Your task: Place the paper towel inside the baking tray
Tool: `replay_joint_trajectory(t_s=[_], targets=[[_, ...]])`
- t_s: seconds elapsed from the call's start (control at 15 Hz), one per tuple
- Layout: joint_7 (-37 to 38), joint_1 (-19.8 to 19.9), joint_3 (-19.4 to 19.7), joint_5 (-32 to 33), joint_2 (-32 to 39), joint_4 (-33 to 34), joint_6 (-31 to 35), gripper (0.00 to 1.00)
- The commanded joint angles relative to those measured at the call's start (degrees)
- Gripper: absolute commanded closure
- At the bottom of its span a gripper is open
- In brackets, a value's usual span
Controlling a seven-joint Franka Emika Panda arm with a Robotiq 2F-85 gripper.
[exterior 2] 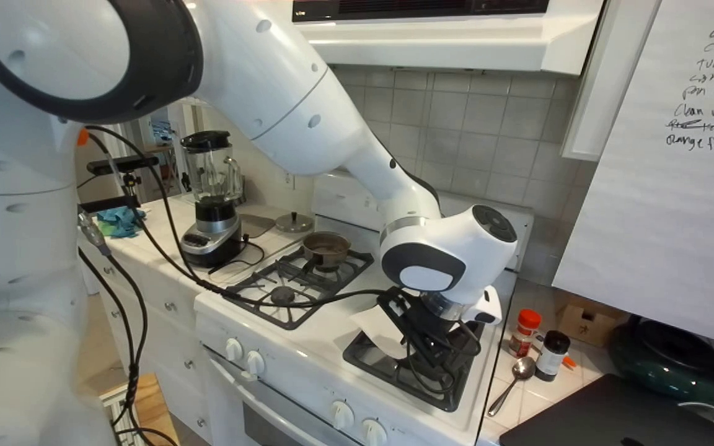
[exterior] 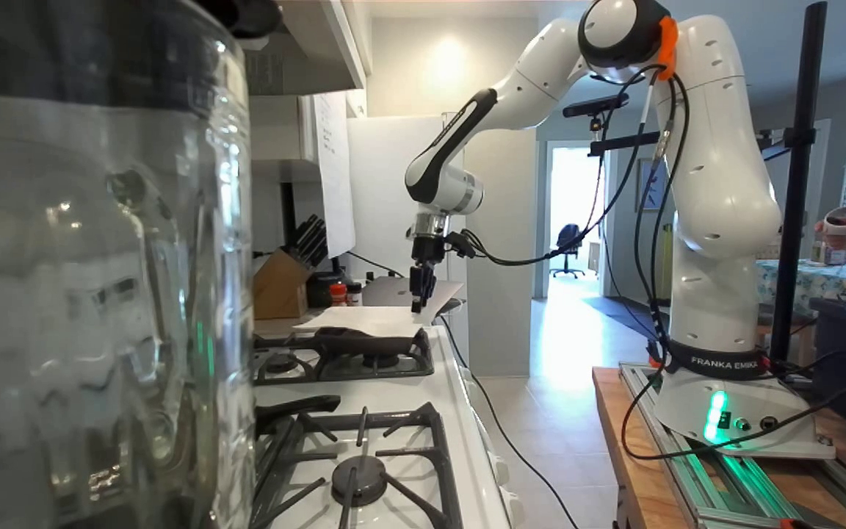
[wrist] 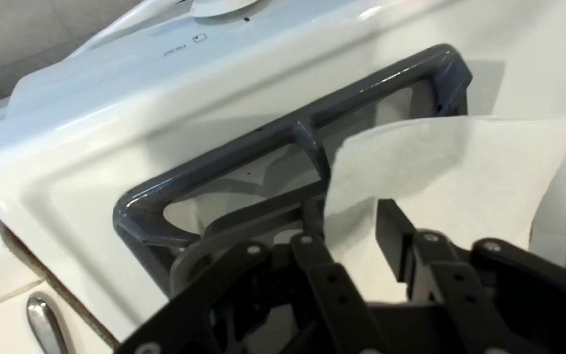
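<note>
The paper towel (wrist: 450, 172) is a thin white sheet over the front burner in the wrist view, its left edge slightly curled. It also shows in both exterior views, as a flat sheet (exterior: 364, 317) (exterior 2: 382, 331) and beside the gripper. My gripper (wrist: 347, 221) is partly open, with a clear gap between the fingers; the sheet lies under and between the fingertips. In an exterior view the gripper (exterior: 421, 301) points down at the sheet's edge. A dark low-rimmed thing, apparently the baking tray (wrist: 263, 209), sits on the burner, mostly hidden by the gripper and sheet; it also shows (exterior: 371, 344).
Black grates (exterior 2: 282, 294) and a pot (exterior 2: 326, 248) are on the stove. A blender (exterior 2: 211, 186) stands on the counter. A red-capped jar (exterior 2: 524, 334), a dark jar (exterior 2: 552, 356), a spoon (exterior 2: 515, 378) and a laptop (exterior 2: 623, 421) lie beside the stove.
</note>
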State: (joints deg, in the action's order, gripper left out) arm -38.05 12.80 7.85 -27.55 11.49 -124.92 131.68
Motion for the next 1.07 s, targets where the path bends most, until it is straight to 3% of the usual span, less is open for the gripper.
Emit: replay_joint_trajectory(t_s=[0.0, 0.33, 0.53, 1.0], targets=[[9.07, -0.68, 0.78, 6.74, -3.01, -1.98, 4.8, 0.33], [24.12, -2.53, 1.34, 22.89, -8.77, -2.97, 5.91, 0.01], [29.24, -4.59, -0.61, 27.38, -11.81, -2.35, 2.11, 0.0], [46.48, -11.22, -7.69, 26.73, -21.96, 0.14, -15.72, 0.0]])
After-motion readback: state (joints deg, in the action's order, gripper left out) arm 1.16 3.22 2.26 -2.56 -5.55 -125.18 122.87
